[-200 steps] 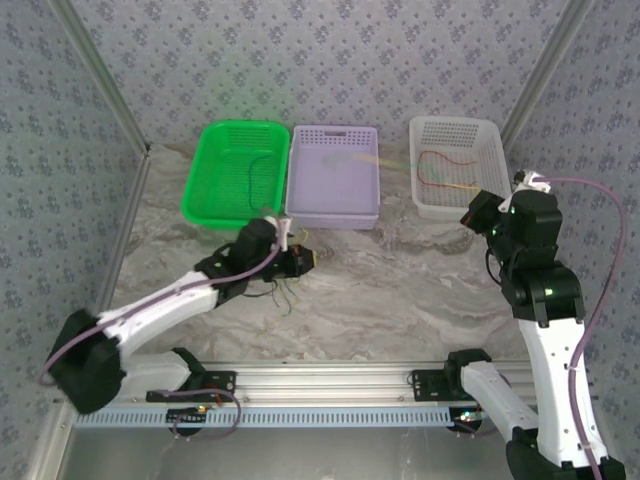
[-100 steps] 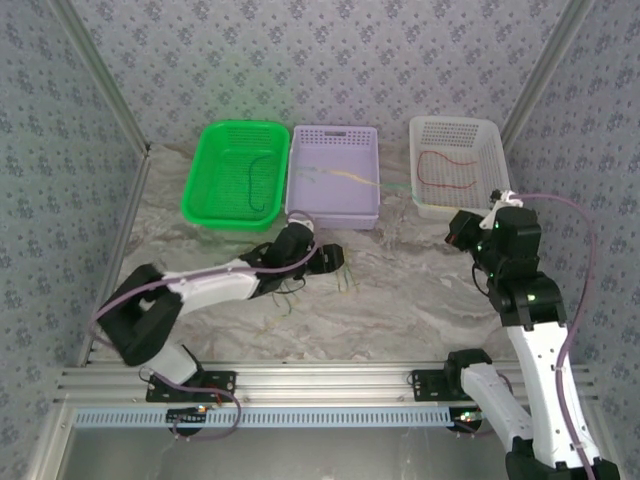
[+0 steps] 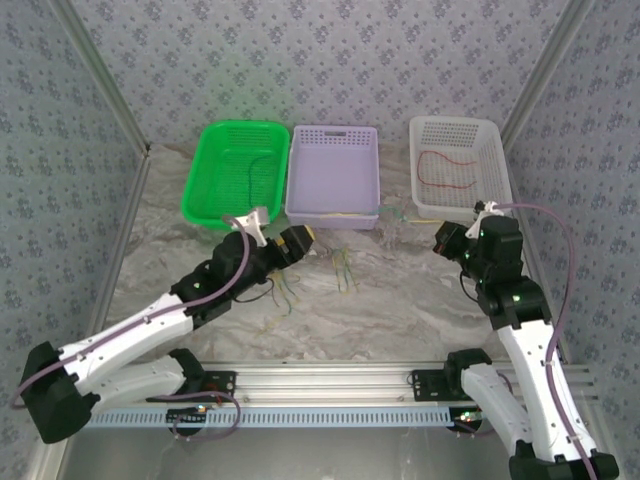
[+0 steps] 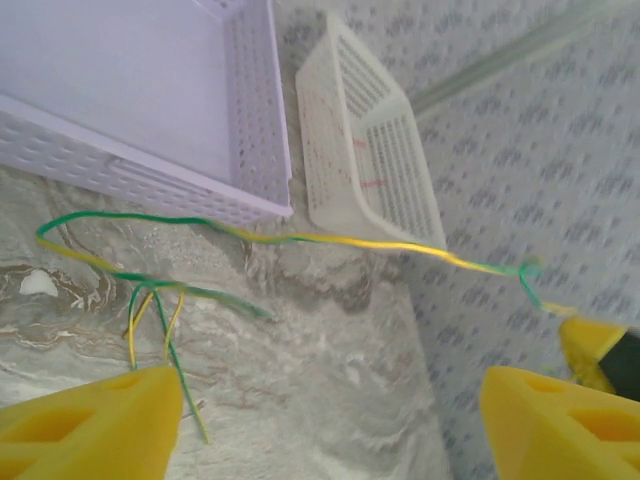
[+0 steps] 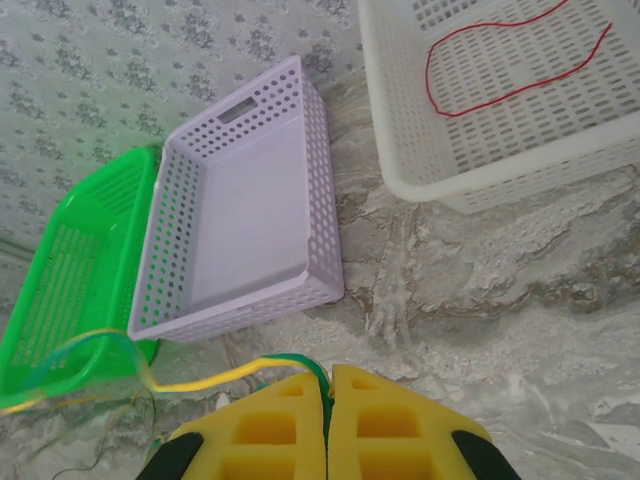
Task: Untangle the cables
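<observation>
Item: yellow-green cable, let go at the left and now held from the right end only.
Detail: my left gripper, still clamped a second ago, now stands with its jaws wide apart and nothing between them. My right gripper stays pressed together on the cable's right end. The cable has come off the purple basket and now stretches just in front of its near wall, across the table towards the right. Its left end trails into the loose strands near my left jaws. Already sorted: red cable in the white basket, far right; dark cable in the green basket, far left. Judgement: this strand looks nearly drawn free, and the remaining strands still need separating.
</observation>
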You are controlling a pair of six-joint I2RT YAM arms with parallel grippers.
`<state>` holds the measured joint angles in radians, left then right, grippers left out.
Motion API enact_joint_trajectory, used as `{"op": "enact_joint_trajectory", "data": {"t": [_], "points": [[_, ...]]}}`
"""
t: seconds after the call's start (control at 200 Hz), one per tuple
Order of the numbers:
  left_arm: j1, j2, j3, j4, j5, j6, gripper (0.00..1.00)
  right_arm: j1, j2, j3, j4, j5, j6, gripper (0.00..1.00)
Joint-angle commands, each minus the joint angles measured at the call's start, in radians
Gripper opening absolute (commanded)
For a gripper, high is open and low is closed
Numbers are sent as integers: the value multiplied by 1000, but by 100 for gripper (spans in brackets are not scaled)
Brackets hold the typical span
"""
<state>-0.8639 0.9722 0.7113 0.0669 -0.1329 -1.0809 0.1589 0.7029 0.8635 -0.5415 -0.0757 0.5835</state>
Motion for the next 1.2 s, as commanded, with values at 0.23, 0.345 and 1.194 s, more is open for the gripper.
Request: {"op": "enact_joint_trajectory", "data": {"t": [0.23, 0.345, 1.194], "points": [[32, -17, -49, 3, -143, -402, 98, 124, -41, -49, 33, 38, 38, 0], [38, -75, -76, 82, -188, -385, 99, 161, -49, -60, 27, 60, 38, 0], [210, -65, -73, 65, -33, -518, 36, 301, -70, -72, 18, 136, 89, 0]]}}
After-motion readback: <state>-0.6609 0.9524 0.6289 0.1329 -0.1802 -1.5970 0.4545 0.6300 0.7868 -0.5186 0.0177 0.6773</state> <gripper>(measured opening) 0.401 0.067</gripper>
